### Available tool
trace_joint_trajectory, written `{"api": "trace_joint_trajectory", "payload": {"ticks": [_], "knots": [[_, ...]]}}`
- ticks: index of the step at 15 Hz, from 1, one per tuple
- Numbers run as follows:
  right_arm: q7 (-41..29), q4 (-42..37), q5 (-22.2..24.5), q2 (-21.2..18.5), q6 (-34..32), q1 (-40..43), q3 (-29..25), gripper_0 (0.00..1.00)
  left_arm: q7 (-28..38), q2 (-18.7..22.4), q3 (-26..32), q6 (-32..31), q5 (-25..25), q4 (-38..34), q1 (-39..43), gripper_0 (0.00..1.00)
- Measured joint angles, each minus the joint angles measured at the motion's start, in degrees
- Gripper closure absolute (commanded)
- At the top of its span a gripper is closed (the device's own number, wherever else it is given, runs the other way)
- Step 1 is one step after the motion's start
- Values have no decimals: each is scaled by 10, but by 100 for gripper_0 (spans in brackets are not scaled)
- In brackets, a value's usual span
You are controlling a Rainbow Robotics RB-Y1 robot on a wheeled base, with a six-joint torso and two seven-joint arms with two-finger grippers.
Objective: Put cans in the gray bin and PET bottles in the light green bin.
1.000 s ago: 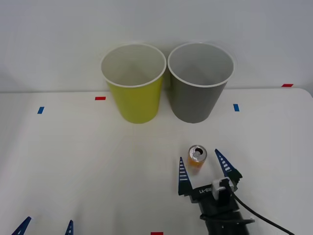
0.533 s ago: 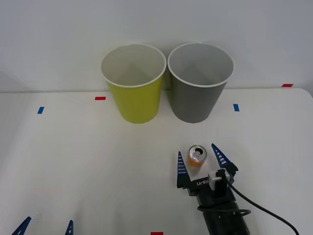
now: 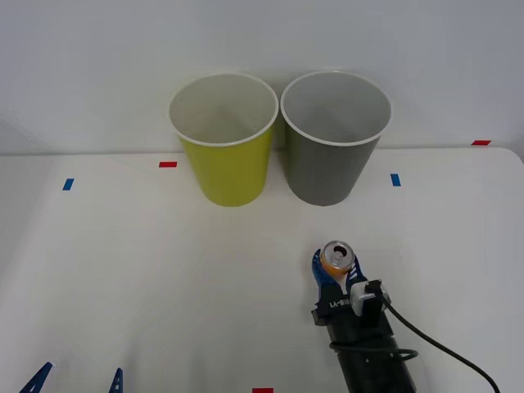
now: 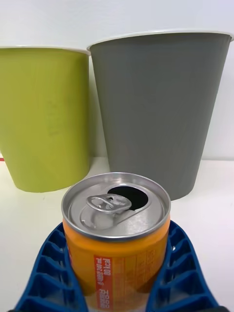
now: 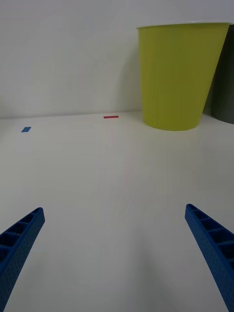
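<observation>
An orange-and-white can (image 3: 336, 259) (image 4: 117, 239) with an opened silver pull-tab top stands upright on the white table, right of centre. My right gripper (image 3: 335, 270) (image 4: 117, 273) is shut on the can, its blue ribbed fingers (image 4: 48, 265) pressed against both sides. Behind it at the back stand the gray bin (image 3: 334, 135) (image 4: 158, 107) and, to its left, the light green bin (image 3: 223, 137) (image 4: 46, 114) (image 5: 178, 73), both upright. My left gripper (image 3: 78, 381) (image 5: 114, 253) rests open at the near left edge, holding nothing.
Small red tape marks (image 3: 168, 164) and blue tape marks (image 3: 395, 179) dot the white table (image 3: 123, 270). A plain white wall rises behind the bins. A black cable (image 3: 434, 348) trails from my right wrist toward the near right.
My right gripper moved slightly forward around the can and its fingers went from wide open to shut on it. The left arm stayed still.
</observation>
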Motion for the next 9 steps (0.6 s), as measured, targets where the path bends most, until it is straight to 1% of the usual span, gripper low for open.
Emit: {"api": "trace_joint_trajectory", "payload": {"ticks": [2,3,4,5,9], "knots": [[0,-5,-3,-1,1,2,-2,94,0,0,0,0,0,0,0,0],[0,-16,-4,-2,9,4,-3,93,0,0,0,0,0,0,0,0],[1,-36,-4,-6,32,9,-3,94,0,0,0,0,0,0,0,0],[2,-72,-4,-11,78,17,-3,94,0,0,0,0,0,0,0,0],[1,-277,-5,-38,305,55,-2,94,0,0,0,0,0,0,0,0]]}}
